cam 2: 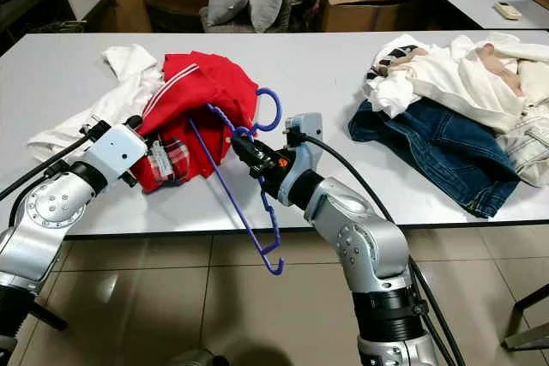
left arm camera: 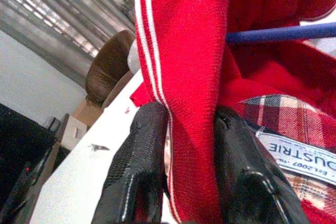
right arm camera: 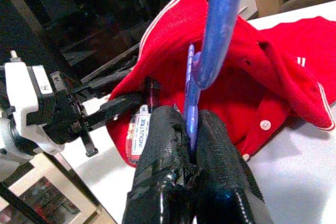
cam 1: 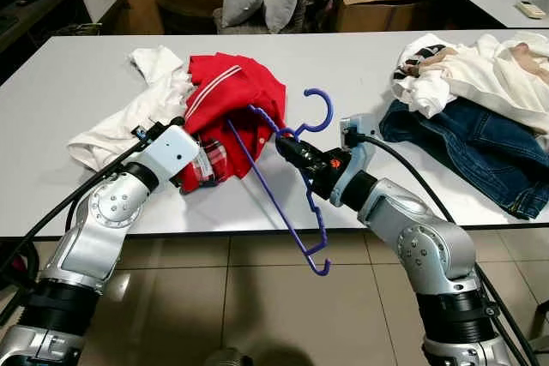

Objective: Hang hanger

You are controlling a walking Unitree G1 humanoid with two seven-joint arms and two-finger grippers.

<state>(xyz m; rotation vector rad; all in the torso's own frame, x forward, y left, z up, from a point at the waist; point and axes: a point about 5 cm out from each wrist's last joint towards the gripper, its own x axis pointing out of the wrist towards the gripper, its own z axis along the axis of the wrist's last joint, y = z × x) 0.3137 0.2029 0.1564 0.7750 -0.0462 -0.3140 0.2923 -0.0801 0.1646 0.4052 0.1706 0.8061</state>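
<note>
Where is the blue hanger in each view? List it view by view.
Left eye: blue hanger, centre, held by the right gripper.
Right eye: centre-left.
Left wrist: blue bar behind the red shirt.
Right wrist: upright, centre.
Shared landmark: the red shirt.

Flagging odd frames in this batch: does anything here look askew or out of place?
Yes. The blue hanger sits steeply tilted in the right pincer, its lower end hanging past the table edge. Only its upper arm reaches into the red polo shirt, whose collar the left pincer pinches.
</note>
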